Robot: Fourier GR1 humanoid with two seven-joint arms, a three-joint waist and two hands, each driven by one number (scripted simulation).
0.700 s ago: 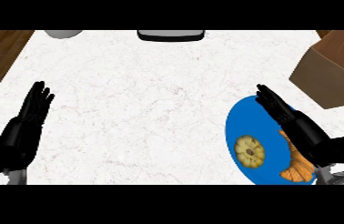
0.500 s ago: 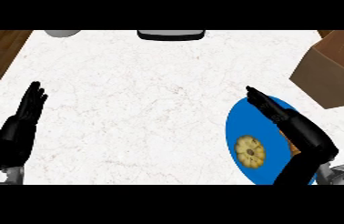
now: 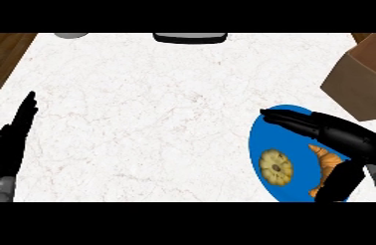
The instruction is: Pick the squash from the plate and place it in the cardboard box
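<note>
— What changed?
— The right hand [image 3: 339,134] swung lower across the plate [image 3: 263,139], fingers straight, thumb over the croissant. The left hand [image 3: 16,139] slid toward the edge, fingers straight.
— Counts?
— One plate, one squash and one croissant [image 3: 277,166] on it — one box [image 3: 354,82] on the tabletop [image 3: 147,104].

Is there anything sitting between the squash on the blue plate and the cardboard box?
Nothing visible does. The squash lies on the blue plate; only bare counter separates the plate from the cardboard box. The right hand hovers over the plate.
</note>
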